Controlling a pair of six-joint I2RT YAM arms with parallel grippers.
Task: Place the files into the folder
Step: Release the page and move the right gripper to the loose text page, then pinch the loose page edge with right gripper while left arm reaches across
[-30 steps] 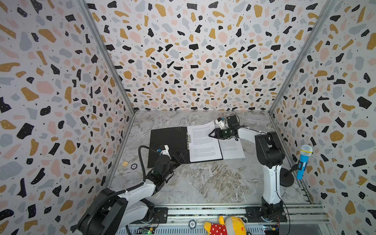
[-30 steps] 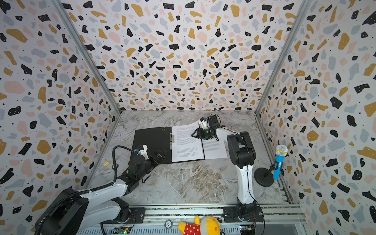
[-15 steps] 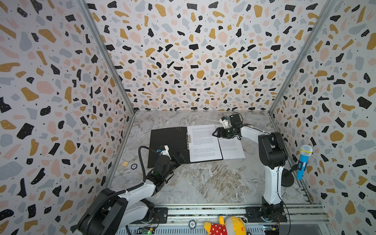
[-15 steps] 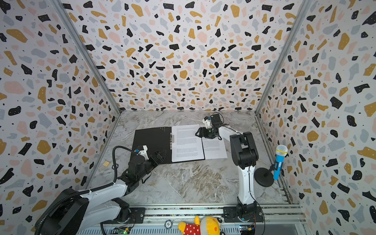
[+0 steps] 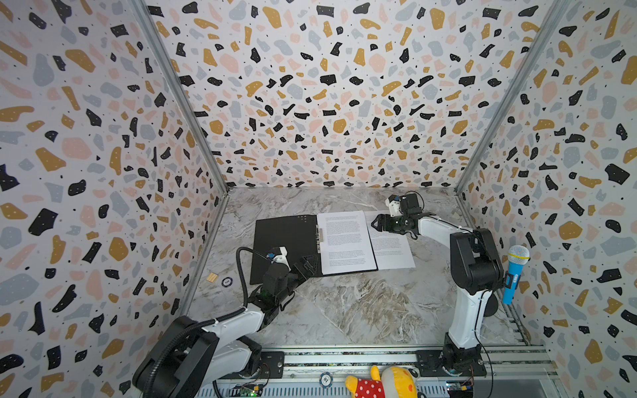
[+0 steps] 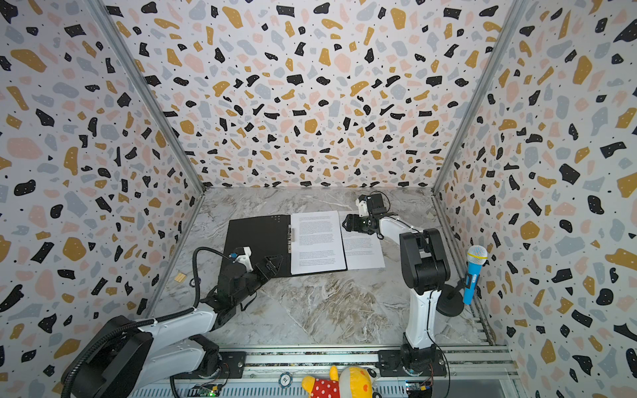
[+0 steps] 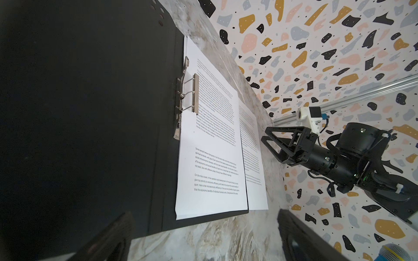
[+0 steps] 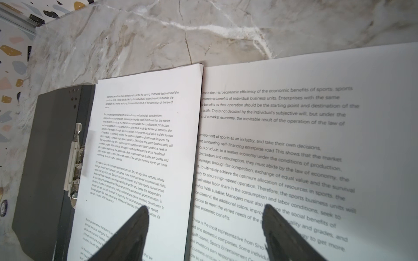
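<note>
While the right gripper (image 5: 376, 223) hangs empty, jaws apart, over their seam, one white text-printed paper sheet (image 5: 344, 241) lies in the open flat black-lined folder (image 5: 282, 237) beside its metal spine clip (image 5: 320, 234). A second white text-printed sheet (image 5: 394, 248) lies on the grey marble table (image 5: 344, 310), its inner edge tucked under the first. Judgement: press on the second sheet's far margin and drag it square onto the first; the left gripper (image 5: 310, 266), spread wide at the folder's near edge, could pin the cover.
</note>
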